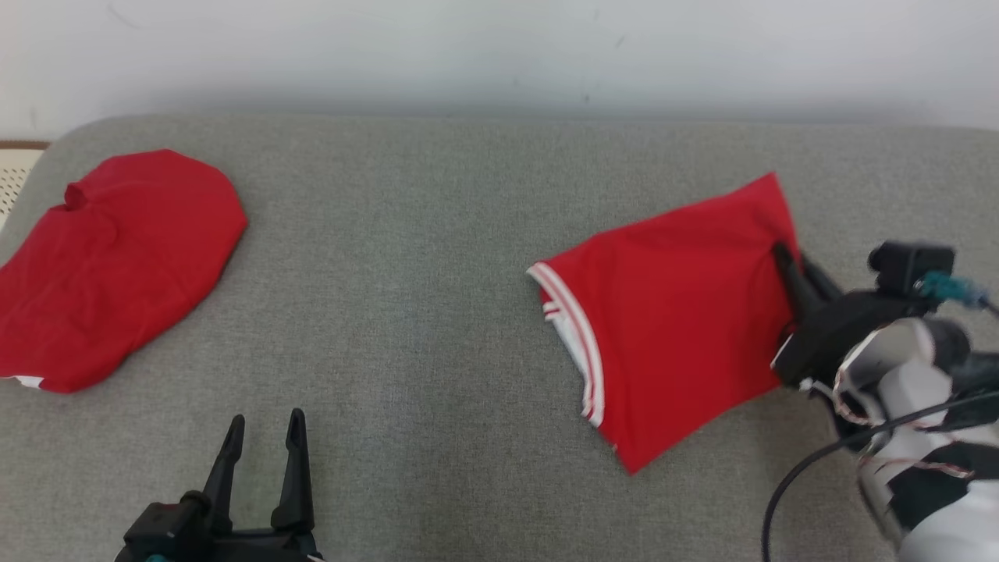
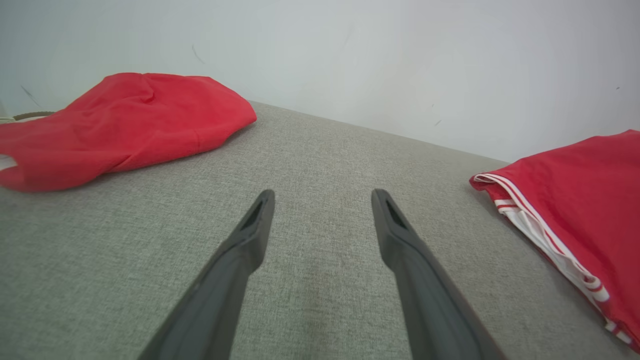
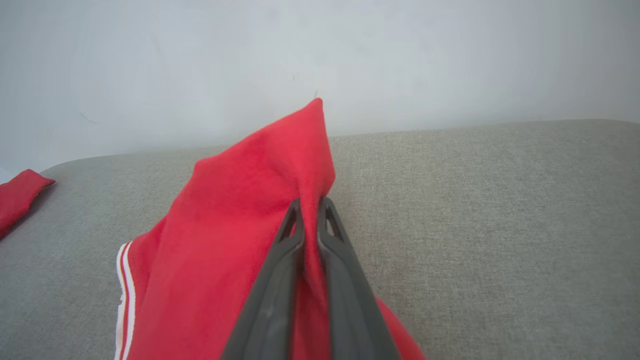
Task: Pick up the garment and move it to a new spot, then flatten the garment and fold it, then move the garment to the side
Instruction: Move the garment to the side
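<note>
Folded red fabric garment with white-striped trim is lying on the right half of the grey woven padded surface, with its striped edge facing the middle. Its far right corner is lifting off the padding.

Right gripper is pinching that right edge. In the right wrist view the jaws are sitting closed on a ridge of the cloth, and the corner is standing up in a peak above the fingertips.

Left gripper is hovering low over bare padding at the near left, jaws spread apart and holding nothing. It is sitting well apart from both cloths.

Crumpled red cloth heap is resting at the far left by the pale wall, untouched.

Handling, as judged:
- The cloth is looking light, thin and limp, with no stiffness to carry its own shape.
- Held at one edge alone, the layers are likely sagging and the fold is at risk of opening.
- The woven padding looks likely to be giving some drag, so sliding may be bunching the underside.
- A pinch through all the layers near a corner seems soundest. A second hold on the opposite corner or the striped hem would be steadying the fold.
- Nothing fragile here, and slipping out of the jaws seems a small risk given the deep bite.
</note>
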